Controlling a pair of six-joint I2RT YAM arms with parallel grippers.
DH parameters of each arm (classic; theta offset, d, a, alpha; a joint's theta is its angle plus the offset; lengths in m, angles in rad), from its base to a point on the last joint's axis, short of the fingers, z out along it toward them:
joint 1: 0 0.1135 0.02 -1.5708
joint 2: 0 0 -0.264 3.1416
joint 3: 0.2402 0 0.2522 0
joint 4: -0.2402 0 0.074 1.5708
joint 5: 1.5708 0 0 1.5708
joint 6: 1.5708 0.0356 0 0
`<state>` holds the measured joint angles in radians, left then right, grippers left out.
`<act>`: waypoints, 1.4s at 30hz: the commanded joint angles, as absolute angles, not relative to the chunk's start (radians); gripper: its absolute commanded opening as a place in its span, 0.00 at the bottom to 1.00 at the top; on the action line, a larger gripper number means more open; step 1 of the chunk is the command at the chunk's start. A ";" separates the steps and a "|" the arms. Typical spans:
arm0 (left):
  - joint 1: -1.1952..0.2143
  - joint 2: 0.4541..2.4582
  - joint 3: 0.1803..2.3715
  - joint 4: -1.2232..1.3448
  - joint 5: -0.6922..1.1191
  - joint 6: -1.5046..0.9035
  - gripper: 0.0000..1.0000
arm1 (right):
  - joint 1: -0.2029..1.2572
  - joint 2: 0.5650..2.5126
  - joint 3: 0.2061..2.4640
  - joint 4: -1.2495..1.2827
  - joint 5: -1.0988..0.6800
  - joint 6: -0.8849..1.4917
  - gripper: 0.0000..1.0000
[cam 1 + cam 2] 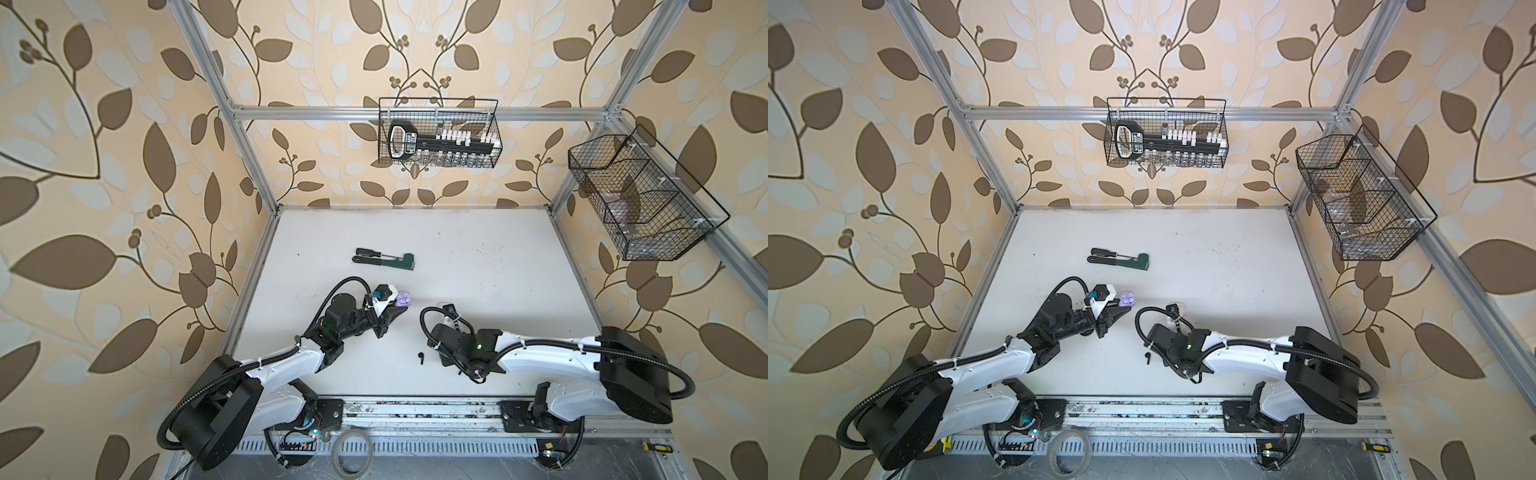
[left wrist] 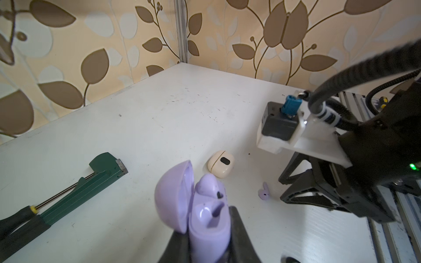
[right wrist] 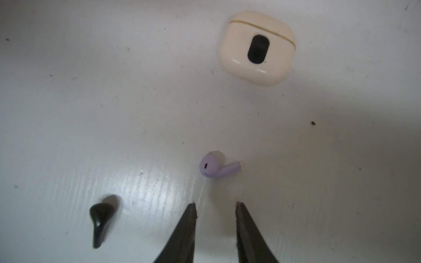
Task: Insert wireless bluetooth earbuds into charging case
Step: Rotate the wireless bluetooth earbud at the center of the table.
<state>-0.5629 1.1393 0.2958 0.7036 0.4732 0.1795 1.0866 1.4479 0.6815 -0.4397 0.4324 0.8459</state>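
Note:
My left gripper (image 2: pixel 206 225) is shut on a lilac charging case (image 2: pixel 205 218), held upright above the table with its lid open. A lilac earbud (image 2: pixel 208 184) sits in one socket; the other socket is empty. In both top views the case (image 1: pixel 404 299) (image 1: pixel 1127 299) shows at the left arm's tip. A second lilac earbud (image 3: pixel 214 167) (image 2: pixel 263 193) lies on the table just beyond my right gripper (image 3: pixel 215 205), which is open and holds nothing. A black earbud (image 3: pixel 100 218) (image 1: pixel 420 358) lies off to one side of it. From above, the wrist hides the right gripper's fingers.
A closed cream case (image 3: pixel 257 49) (image 2: pixel 221 163) lies on the table past the loose lilac bud. A screwdriver and a green tool (image 1: pixel 384 259) (image 2: pixel 68 200) lie further back. Wire baskets hang on the back wall (image 1: pixel 438 133) and the right wall (image 1: pixel 640 199).

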 commanded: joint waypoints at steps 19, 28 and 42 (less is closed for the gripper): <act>-0.563 1.037 0.262 0.735 0.516 0.176 0.00 | 0.953 1.684 0.841 -0.594 0.502 0.850 0.30; -0.562 1.022 0.258 0.730 0.520 0.175 0.00 | 0.940 1.653 0.783 -0.575 0.465 0.869 0.35; -0.562 1.002 0.255 0.721 0.521 0.176 0.00 | 0.928 1.588 0.708 -0.601 0.471 0.922 0.31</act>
<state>-0.5629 1.0256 0.2592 0.7002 0.4915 0.1783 0.9382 1.5753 0.7559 -0.5045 0.5053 0.8974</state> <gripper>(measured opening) 0.216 0.307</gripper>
